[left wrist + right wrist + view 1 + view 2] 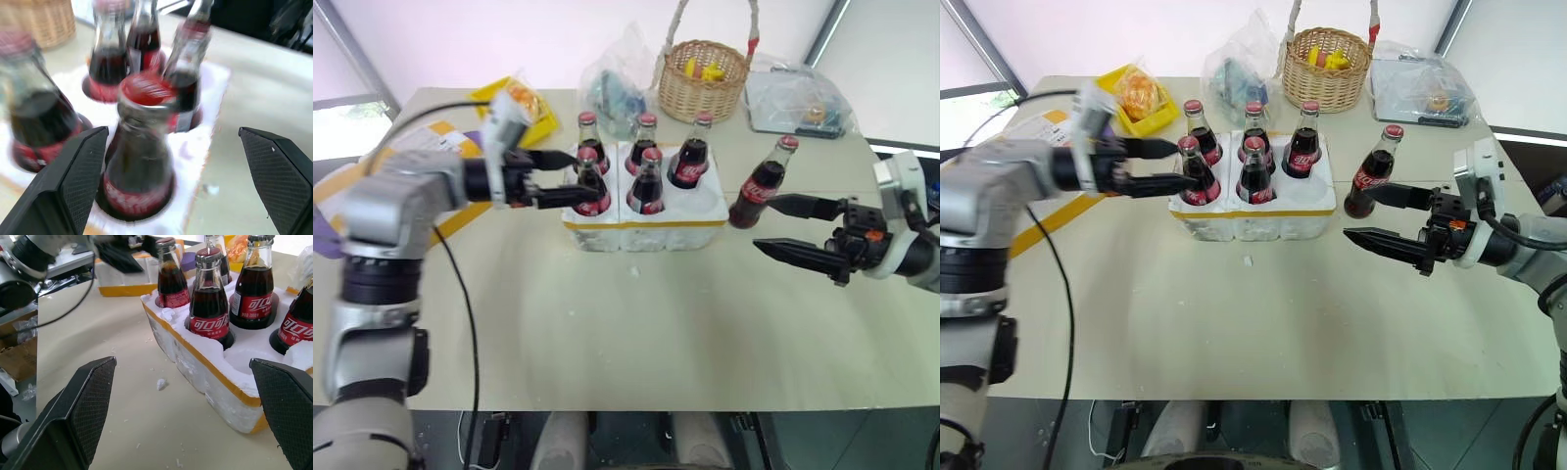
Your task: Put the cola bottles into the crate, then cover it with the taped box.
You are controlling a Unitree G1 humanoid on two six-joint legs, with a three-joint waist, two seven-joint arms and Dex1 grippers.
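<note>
On the table, five bottles sit in the crate, a sixth outside; my left gripper and right gripper both gape wide, empty

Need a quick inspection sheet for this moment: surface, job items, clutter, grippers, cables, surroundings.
Surface: beige table, small white foam crumbs.
Job's things: five cola bottles seated in the crate; sixth bottle standing on the table right of it; front right hole empty; taped box at table's left.
Clutter: wicker basket, yellow tray, plastic bags.
Grippers: left gripper open around the front left bottle; right gripper open, empty.
Cables: black cable along left arm.
Surroundings: white walls, bright window at left, floor under the table.
</note>
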